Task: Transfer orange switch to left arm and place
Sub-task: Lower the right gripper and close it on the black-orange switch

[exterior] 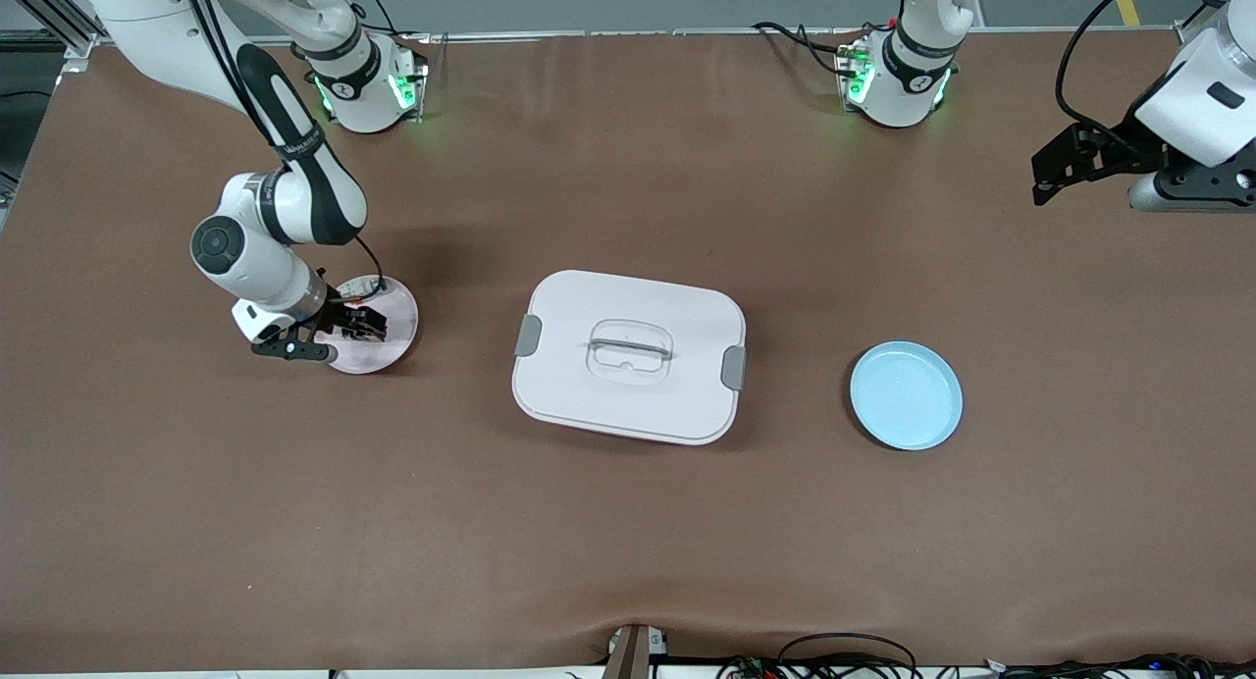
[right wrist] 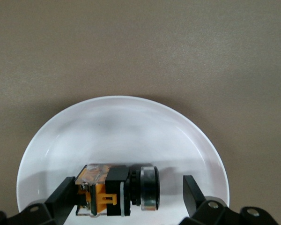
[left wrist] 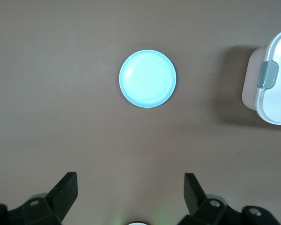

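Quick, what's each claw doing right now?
Left claw: open, empty, above the table.
Right claw: open, straddling the orange switch on the pink plate.

Front cam's up high, facing the arm bases. Left wrist cam looks straight down from well up, sharing the blue plate and box. Right wrist cam hugs the pink plate.

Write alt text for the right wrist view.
The open right gripper is low over a pink plate, its fingers either side of the orange switch lying on the plate. Brown table fills the rest.
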You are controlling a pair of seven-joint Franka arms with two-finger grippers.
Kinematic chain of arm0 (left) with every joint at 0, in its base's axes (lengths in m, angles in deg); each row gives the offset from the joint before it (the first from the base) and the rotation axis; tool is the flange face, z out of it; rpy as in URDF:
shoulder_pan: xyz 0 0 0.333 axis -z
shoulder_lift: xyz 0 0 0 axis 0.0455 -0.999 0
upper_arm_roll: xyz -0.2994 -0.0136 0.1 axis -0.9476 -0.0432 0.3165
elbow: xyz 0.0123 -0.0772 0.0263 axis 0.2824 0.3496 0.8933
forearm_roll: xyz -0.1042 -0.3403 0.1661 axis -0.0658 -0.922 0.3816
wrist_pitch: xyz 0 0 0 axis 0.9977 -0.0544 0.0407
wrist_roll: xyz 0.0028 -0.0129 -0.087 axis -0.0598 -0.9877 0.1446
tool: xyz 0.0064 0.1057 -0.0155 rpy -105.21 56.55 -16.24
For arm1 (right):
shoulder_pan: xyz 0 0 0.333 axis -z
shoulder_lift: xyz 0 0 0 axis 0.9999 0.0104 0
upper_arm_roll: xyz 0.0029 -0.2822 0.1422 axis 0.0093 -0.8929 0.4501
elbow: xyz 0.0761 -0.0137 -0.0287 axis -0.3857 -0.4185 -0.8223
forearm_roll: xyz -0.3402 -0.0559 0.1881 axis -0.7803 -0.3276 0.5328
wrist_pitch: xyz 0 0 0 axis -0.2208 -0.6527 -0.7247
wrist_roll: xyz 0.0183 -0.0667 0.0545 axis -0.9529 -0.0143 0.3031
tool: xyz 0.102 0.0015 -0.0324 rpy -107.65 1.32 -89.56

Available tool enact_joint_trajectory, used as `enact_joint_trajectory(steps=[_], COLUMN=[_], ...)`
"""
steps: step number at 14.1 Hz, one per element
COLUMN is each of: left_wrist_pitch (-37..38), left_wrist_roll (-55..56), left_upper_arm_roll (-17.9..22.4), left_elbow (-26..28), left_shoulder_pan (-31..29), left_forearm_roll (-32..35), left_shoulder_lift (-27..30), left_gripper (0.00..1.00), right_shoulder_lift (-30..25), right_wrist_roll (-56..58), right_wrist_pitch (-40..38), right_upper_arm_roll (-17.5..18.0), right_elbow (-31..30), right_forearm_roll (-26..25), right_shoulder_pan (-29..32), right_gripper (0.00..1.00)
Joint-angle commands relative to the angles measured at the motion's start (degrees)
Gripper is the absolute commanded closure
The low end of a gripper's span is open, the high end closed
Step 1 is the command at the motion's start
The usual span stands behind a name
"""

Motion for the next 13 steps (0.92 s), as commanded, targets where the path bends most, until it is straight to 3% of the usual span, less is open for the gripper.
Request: enact_joint_trajectory(steps=[1,8,9,12,13], left_wrist_pitch=[0.32,0.32,0.32,0.32,0.32], left_wrist_roll=[0.05,0.05,0.05,0.05,0.05], left_upper_arm_roll=[-0.23,-0.76,-0.76,-0.93,-0.93], left_elbow=[-0.41,-0.05,-0.05,-0.05,-0.05], left_shoulder_pan=[0.19,0.19,0.19,0.19,0.19], left_forearm_roll=[1.11,1.11,1.11,1.11,1.11], left_shoulder_lift=[0.00,0.00,0.00,0.00,0.00], left_gripper=[0.00,0.00,0.00,0.00,0.00], right_shoulder_lift=[-0.01,0.95,0.95,0.95,0.95], right_wrist_roll=[-0.42,-0.42,-0.42,-1.03,-1.04], right_wrist_pitch=[0.48,0.56,0.56,0.39,0.22], right_upper_arm_roll=[0.33,0.33,0.33,0.42,0.42], right_elbow=[-0.12,-0.12,-0.12,-0.12,-0.03], right_forearm_roll=[-0.14,0.74,0.74,0.83,1.79], right_shoulder_pan=[0.21,0.03,0.03,0.03,-0.06], right_gripper=[0.00,0.00,0.08,0.99,1.00])
